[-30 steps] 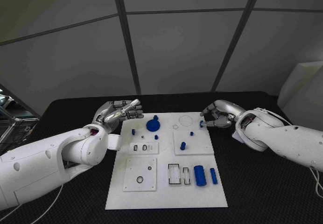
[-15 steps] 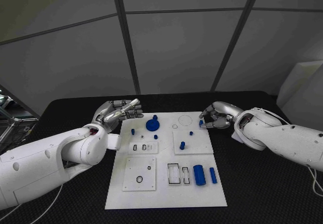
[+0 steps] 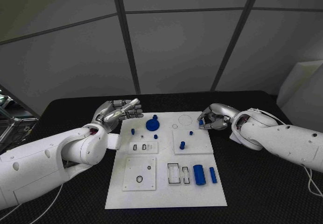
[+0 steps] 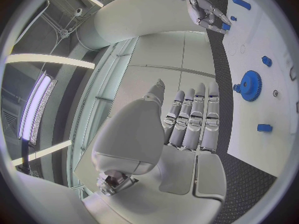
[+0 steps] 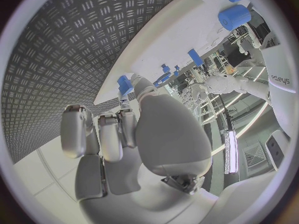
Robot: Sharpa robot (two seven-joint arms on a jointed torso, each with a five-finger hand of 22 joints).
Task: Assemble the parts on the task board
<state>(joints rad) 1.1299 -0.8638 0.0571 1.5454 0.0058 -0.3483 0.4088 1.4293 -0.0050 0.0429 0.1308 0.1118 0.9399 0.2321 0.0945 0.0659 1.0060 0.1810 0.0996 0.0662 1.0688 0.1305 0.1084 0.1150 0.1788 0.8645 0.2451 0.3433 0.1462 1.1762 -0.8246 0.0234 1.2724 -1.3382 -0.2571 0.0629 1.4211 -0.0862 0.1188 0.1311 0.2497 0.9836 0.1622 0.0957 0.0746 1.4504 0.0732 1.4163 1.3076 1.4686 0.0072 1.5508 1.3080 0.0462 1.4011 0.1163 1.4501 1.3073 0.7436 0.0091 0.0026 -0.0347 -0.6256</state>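
I see the right robot hand (image 3: 215,117) at the far right edge of the task board (image 3: 168,196), pinching a small blue part (image 3: 200,122) between its fingertips. The left robot hand (image 3: 120,112) hovers off the board's far left corner above the bench (image 3: 269,196), holding nothing, fingers extended side by side. A blue gear (image 3: 152,125) lies on the board.

Bare black table (image 3: 262,186) lies open on both sides of the task board (image 3: 165,196); a blue gear (image 3: 152,124) and upright pegs (image 3: 182,145) crowd its far half.
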